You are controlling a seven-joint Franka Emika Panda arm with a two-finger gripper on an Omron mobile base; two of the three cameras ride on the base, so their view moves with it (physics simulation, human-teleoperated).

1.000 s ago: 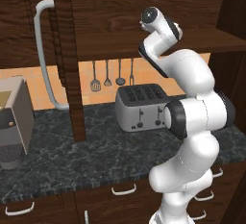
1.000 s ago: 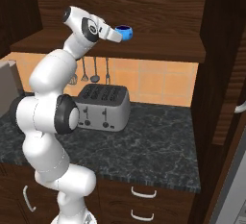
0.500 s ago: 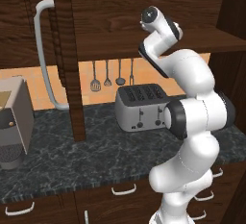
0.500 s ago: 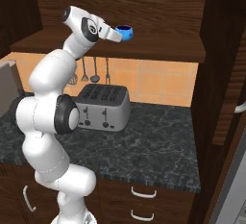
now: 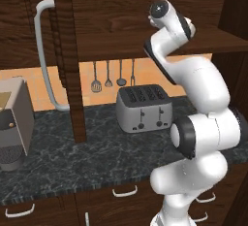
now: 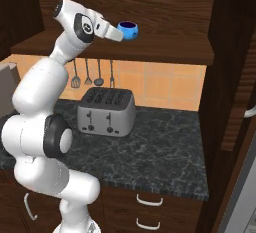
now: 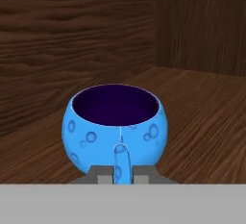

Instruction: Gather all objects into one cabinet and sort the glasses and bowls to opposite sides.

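Up high, pincer clenched on blue bowl handle, apparently just above wooden shelf.

light: even, soft — rendered | shadows: faint (under shelf) | focus: sharp, no glare

Clearance at the wooden shelf

The blue bowl, closed in the pincer, blocks the path straight ahead. The back wall stands behind it, a side wall to its right in the hand view. Bare shelf board lies open around the bowl. Below, a toaster occupies the tabletop.
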